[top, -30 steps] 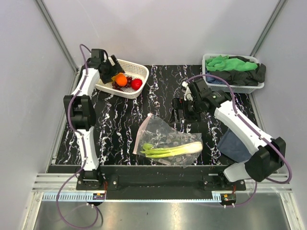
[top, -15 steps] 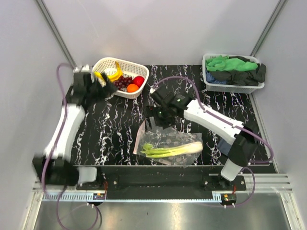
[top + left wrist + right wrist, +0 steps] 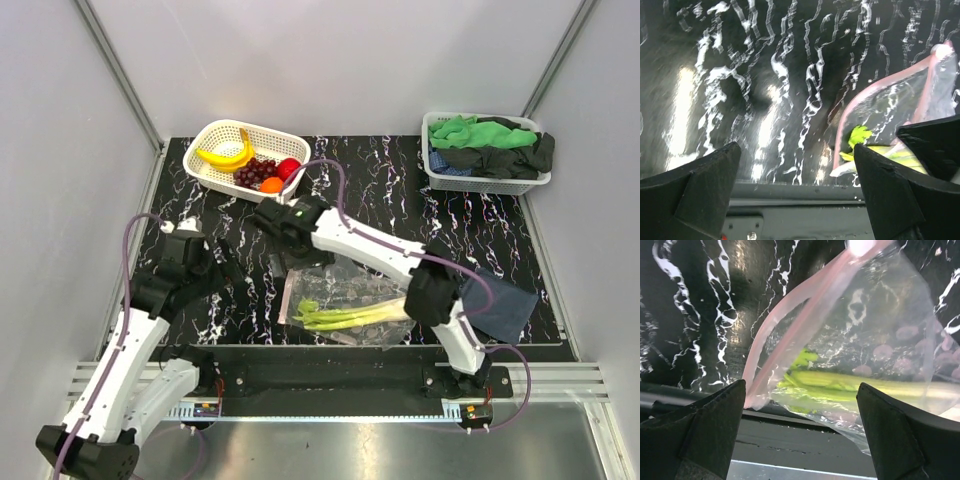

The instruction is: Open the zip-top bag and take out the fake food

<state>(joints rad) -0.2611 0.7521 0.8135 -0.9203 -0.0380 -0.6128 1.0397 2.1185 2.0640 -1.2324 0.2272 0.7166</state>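
The zip-top bag (image 3: 345,300) lies flat on the black marbled table (image 3: 400,190) at about 6 o'clock, close to the near edge. Its pinkish zip strip runs along the side facing 9 o'clock. In the right wrist view the two halves of the strip bow apart, so the mouth looks parted. The pale-green stalks (image 3: 362,315) lie lengthwise inside it, leafy ends toward the mouth. The rest of the fake food sits in the white basket (image 3: 295,143) at 11 o'clock: the banana (image 3: 225,157), the grapes (image 3: 252,174), the orange piece (image 3: 271,184) and the red round fruit (image 3: 289,168). The right gripper (image 3: 285,232) hangs over the table just beyond the bag's mouth corner, on its 11 o'clock side. Its own camera shows its jaws spread wide and holding nothing, with the bag (image 3: 865,315) and stalks (image 3: 850,385) in view between them. The left gripper (image 3: 228,268) is at 9 o'clock of the bag and apart from it. Its jaws are also spread wide and empty, with bare table between them and the bag's mouth (image 3: 890,110) off to one side. A second basket (image 3: 440,172) at 1 o'clock holds green and black cloths (image 3: 490,135). A blue cloth (image 3: 500,308) lies at 4 o'clock.
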